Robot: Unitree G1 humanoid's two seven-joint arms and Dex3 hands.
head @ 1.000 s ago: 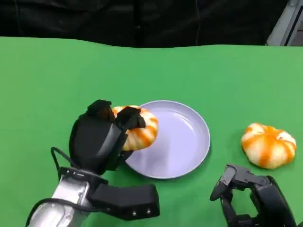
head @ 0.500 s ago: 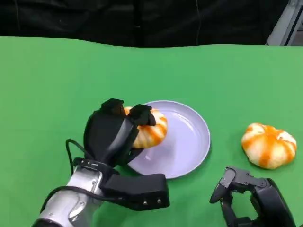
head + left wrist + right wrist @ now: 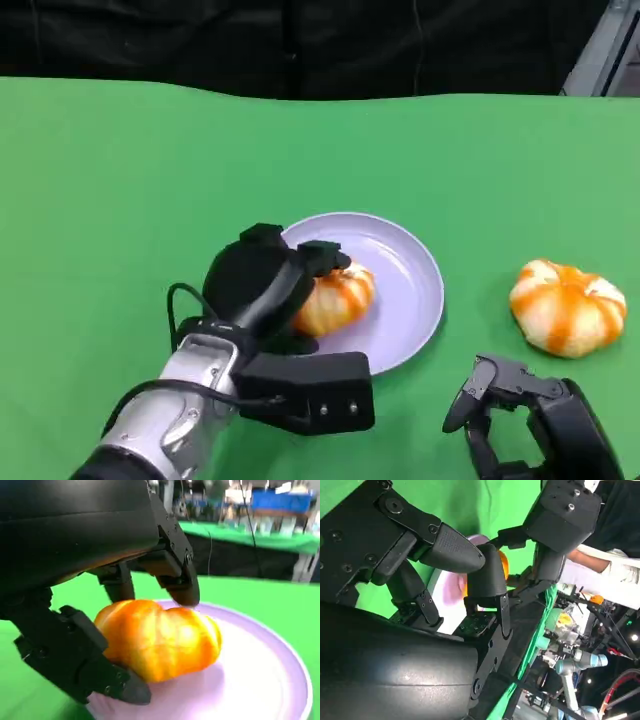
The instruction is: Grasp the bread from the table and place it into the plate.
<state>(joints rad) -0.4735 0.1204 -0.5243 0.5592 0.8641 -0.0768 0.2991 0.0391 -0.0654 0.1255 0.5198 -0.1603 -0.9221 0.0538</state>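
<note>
An orange-and-white striped bread roll [image 3: 338, 298] sits over the near-left part of the lilac plate [image 3: 410, 285], being let go by my left hand [image 3: 268, 282], whose fingers are opening over its top. Up close in the left wrist view, the bread [image 3: 160, 642] is between fingers [image 3: 175, 582] above and the thumb below, low over the plate [image 3: 280, 680]. My right hand [image 3: 520, 410] rests at the lower right with its fingers closed, holding nothing. In the right wrist view, my right hand [image 3: 455, 565] has the plate [image 3: 451, 592] beyond it.
A second striped bread roll [image 3: 567, 307] lies on the green table [image 3: 120, 180] to the right of the plate, just beyond my right hand. A person's sleeve [image 3: 592, 575] shows in the right wrist view.
My left hand has carried the bread rightward from the plate's left rim to over the plate. The right hand and the other roll have stayed put.
</note>
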